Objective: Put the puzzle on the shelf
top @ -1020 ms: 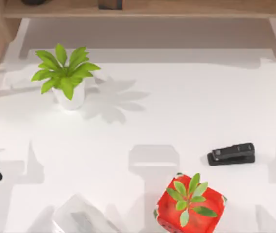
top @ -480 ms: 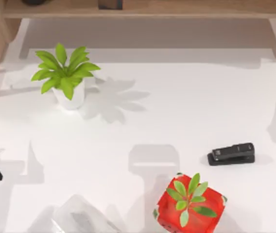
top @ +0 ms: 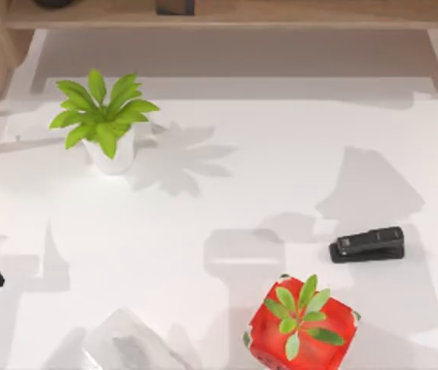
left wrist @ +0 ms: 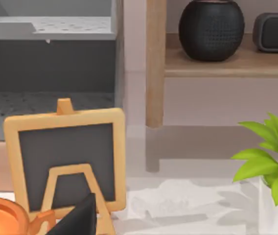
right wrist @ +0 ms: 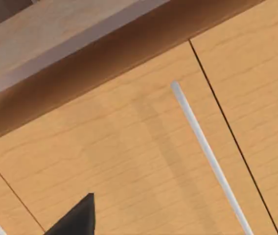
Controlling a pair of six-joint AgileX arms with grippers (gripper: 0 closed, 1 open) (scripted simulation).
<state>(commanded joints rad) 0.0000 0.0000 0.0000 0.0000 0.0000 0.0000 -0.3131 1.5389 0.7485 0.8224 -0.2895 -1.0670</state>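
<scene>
Rendered home-office desk, stapler (top: 367, 243), potted plant (top: 105, 123), wooden shelf (top: 281, 15)

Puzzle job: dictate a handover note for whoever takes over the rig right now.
Left claw: low at the table's left side, by the small chalkboard easel, facing the shelf.
Right claw: close to a wooden cabinet front with a white bar handle.
Puzzle: I cannot tell where it is.
On the table: potted plant, stapler, red box.
Done: nothing I can confirm.
Left: probably locate the puzzle, grasp it and set it on the shelf.
</scene>
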